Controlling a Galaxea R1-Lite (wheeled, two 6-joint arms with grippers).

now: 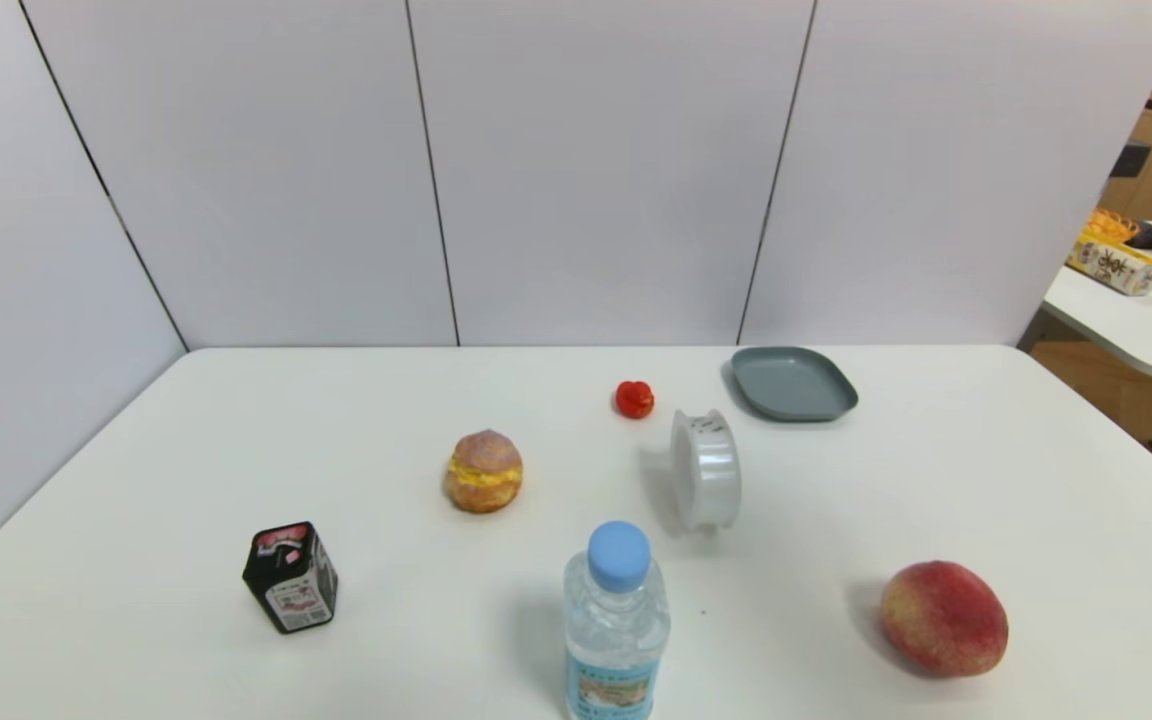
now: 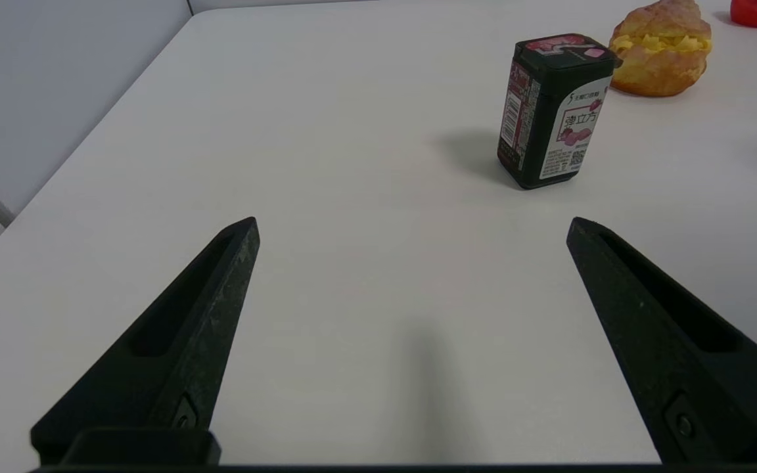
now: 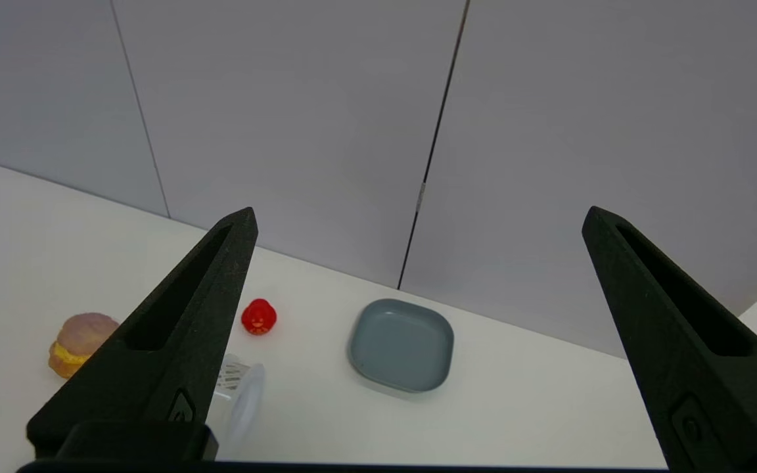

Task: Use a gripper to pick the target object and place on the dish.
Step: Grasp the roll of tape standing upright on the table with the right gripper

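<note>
Spool (image 1: 705, 467) stands on edge on the white bench (image 1: 236, 420), flanges upright, near mid-bench. It is apart from the dish (image 1: 793, 383), which lies just behind it and to the right, close to the back wall panels (image 1: 596, 170). Dish is bare inside.

Around the spool in my head view: small red toy (image 1: 634, 399) just behind and left of it; cream puff (image 1: 484, 471) further left; water bottle (image 1: 617, 625) with blue cap in front of it, toward me; peach (image 1: 944, 618) front right; black box (image 1: 290, 577) front left. All sit apart from one another.

Head view shows neither arm. The wrist views fill that in. Right wrist view: right gripper (image 3: 418, 220) spread wide, nothing between its fingers, held above the bench and looking down toward the back wall. Between and below the fingers I see the dish (image 3: 401, 345) and the red toy (image 3: 259, 316); the spool (image 3: 240, 397) is partly hidden behind one finger, only a flange and part of the label showing. Cream puff (image 3: 79, 341) also in that view.

Left wrist view: left gripper (image 2: 412, 223) also wide open and holding nothing, low over bare bench at the left front. Ahead of it the black box (image 2: 552, 108) stands upright, with a pink-and-white label not readable from the head view; cream puff (image 2: 661, 49) beyond it. Spool and dish do not appear in this view.
</note>
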